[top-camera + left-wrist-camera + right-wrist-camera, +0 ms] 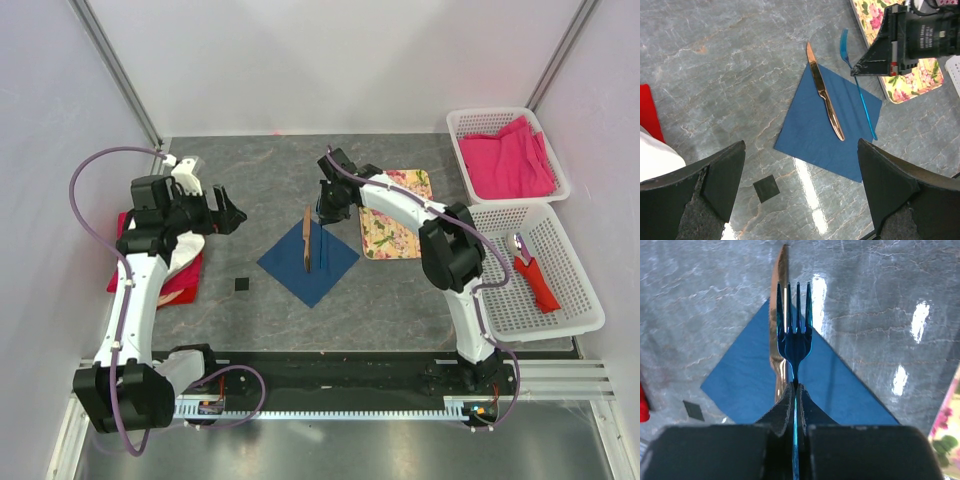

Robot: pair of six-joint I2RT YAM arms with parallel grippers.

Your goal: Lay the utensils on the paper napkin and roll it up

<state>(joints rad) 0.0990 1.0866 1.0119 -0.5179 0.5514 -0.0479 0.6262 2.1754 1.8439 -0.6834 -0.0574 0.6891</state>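
Observation:
A dark blue paper napkin point(308, 262) lies diamond-wise mid-table. A copper-coloured knife point(306, 240) lies on it, its tip past the far corner. My right gripper point(328, 210) is shut on the handle of a thin bright-blue fork point(323, 245), just right of the knife. In the right wrist view the fork point(795, 325) sticks out ahead of the shut gripper point(795, 390) over the napkin point(750, 385). In the left wrist view the fork point(857, 85) runs along the napkin's point(825, 135) right edge beside the knife point(825, 95). My left gripper point(232, 215) is open and empty, left of the napkin.
A floral mat point(395, 225) lies right of the napkin under the right arm. Two white baskets stand at the right: one holds a pink cloth point(505, 155), the other a red-handled tool point(535, 275). A red cloth point(150, 270) lies at the left. A small black square point(241, 285) lies near the napkin.

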